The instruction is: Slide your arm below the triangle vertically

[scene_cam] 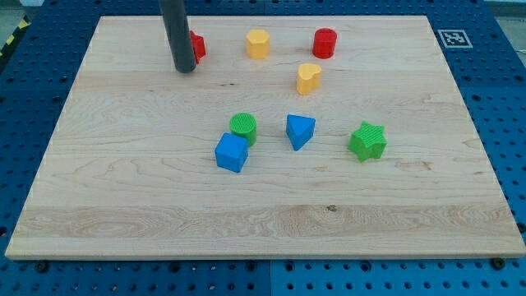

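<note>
The blue triangle block [300,131] lies near the middle of the wooden board [263,222]. My tip [185,69] is at the view's top left, far up and to the left of the triangle. The rod stands in front of a red block [197,45] and hides most of it, so its shape cannot be made out. The tip touches or nearly touches that red block.
A blue cube [232,153] and a green cylinder [243,127] sit together left of the triangle. A green star [367,141] lies to its right. A yellow heart [308,78], a yellow hexagon [258,43] and a red cylinder [325,43] lie above.
</note>
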### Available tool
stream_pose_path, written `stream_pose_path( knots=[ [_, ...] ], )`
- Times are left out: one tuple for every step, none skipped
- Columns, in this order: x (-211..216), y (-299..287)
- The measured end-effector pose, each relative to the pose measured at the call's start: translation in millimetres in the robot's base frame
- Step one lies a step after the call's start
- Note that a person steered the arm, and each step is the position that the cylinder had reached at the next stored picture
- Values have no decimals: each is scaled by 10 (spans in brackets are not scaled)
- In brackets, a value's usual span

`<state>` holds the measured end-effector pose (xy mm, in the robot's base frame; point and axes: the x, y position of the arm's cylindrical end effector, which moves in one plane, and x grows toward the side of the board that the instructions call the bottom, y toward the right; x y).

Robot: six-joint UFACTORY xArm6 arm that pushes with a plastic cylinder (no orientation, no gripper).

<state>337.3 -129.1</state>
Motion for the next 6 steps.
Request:
stream_pose_path(
  knots=[
    [585,0],
    [1292,19],
    [2000,366],
    [2192,1264],
    [2150,1913],
    [2068,1973]
  ],
)
